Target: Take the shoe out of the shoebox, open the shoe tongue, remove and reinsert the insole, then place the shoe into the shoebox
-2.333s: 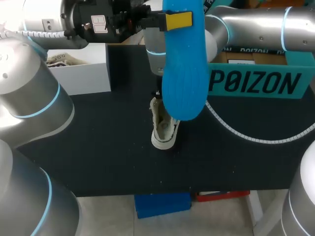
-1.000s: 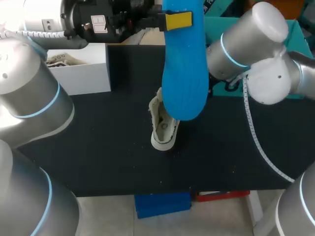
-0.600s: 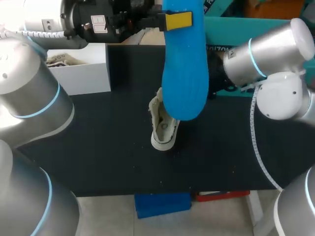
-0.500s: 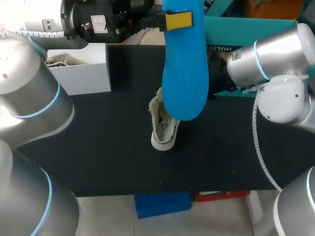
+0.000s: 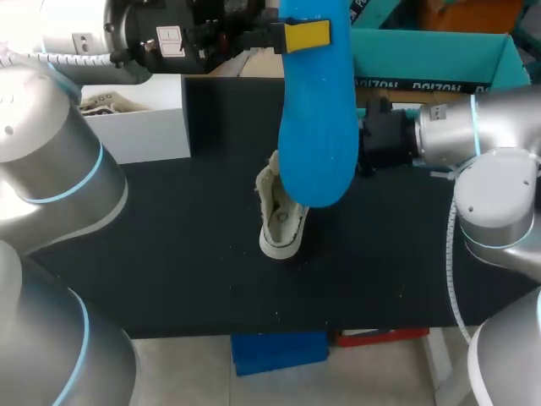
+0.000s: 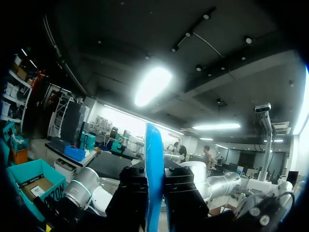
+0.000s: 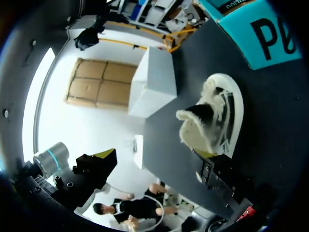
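My left gripper [image 5: 306, 35] is raised high over the table and shut on a blue insole [image 5: 317, 118], which hangs toe-down above the shoe. From the left wrist view the insole [image 6: 154, 169] shows edge-on, pinched between the two black fingers. The cream shoe [image 5: 281, 222] with a white sole stands on the black table, its tongue pulled open. My right gripper [image 5: 376, 139] is low at the right of the insole, pointing left toward the shoe, open and empty. In the right wrist view the shoe [image 7: 212, 121] lies just ahead of one of its fingers [image 7: 219, 180].
The teal shoebox [image 5: 431, 61] stands open at the back right, also seen as the teal shoebox [image 7: 263, 34] beyond the shoe. A white box [image 5: 139, 118] holding another shoe sits at the back left. The black table [image 5: 169, 254] spreads around the shoe.
My right arm has swung back to the right and risen, uncovering the teal shoebox, its gripper now level and facing the shoe. The left arm with the insole has not moved.
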You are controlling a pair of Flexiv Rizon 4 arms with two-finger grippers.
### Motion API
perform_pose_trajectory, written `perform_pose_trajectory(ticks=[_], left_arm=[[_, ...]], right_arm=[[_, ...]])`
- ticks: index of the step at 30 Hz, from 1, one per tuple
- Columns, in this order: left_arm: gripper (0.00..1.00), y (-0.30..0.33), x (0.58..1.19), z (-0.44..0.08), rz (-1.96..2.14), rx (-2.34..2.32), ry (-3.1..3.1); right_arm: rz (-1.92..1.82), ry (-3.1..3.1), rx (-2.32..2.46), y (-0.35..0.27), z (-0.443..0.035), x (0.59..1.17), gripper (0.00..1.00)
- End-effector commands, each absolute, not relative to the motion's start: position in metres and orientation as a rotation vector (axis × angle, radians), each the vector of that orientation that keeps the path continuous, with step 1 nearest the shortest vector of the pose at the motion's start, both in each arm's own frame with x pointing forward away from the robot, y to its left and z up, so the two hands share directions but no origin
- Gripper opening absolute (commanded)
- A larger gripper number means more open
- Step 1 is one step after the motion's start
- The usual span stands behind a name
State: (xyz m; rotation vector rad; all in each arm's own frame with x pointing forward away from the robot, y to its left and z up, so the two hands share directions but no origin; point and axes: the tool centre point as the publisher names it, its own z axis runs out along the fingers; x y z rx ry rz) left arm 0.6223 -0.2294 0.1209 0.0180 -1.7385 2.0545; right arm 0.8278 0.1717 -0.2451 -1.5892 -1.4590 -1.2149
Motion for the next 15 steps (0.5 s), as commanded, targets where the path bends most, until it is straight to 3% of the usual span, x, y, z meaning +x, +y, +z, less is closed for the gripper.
perform_pose_trajectory(ticks=[1, 15], left_arm=[[0.00, -0.2308, 0.6218, 0.1206, 2.057, 0.020, -1.739], [0.00, -0.2329, 0.6219, 0.1184, 2.064, -0.018, -1.745]], right_arm=[[-1.319, -1.345, -1.422, 0.1699, -0.2447, 0.8260, 1.00], [-1.350, -1.309, -1.395, 0.1695, -0.2408, 0.8239, 1.00]])
